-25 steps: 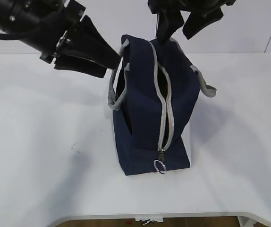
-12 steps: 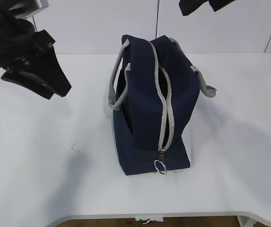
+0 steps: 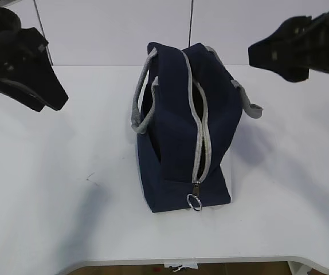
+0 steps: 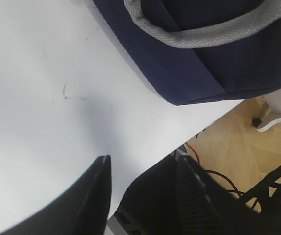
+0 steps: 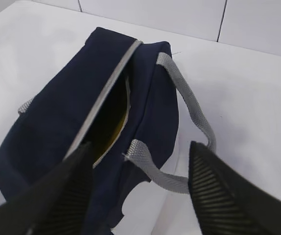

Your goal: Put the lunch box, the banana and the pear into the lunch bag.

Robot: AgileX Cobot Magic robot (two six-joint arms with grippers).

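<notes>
In the middle of the exterior view, the lunch bag (image 3: 184,137) stands on the white table (image 3: 55,200). It is dark blue. A grey zipper (image 3: 200,132) runs along its top, and a metal ring pull (image 3: 194,201) hangs at the near end, low in the frame. The top is partly open. One grey handle (image 3: 141,94) hangs on the left side of the bag and the other handle (image 3: 246,94) on the right.

In the right wrist view, a bit of something yellow (image 5: 115,131) shows through the gap in the top. I cannot tell which fruit it is. The lunch box is not seen in any view.

At the upper left of the exterior view, the left gripper (image 3: 35,86) hangs above the table, well apart from the bag. In the left wrist view its fingers (image 4: 94,196) are spread, with nothing between them.

At the upper right, the right gripper (image 3: 276,54) is up in the air beside the bag. In the right wrist view its fingers (image 5: 219,196) are wide apart and hold nothing
</notes>
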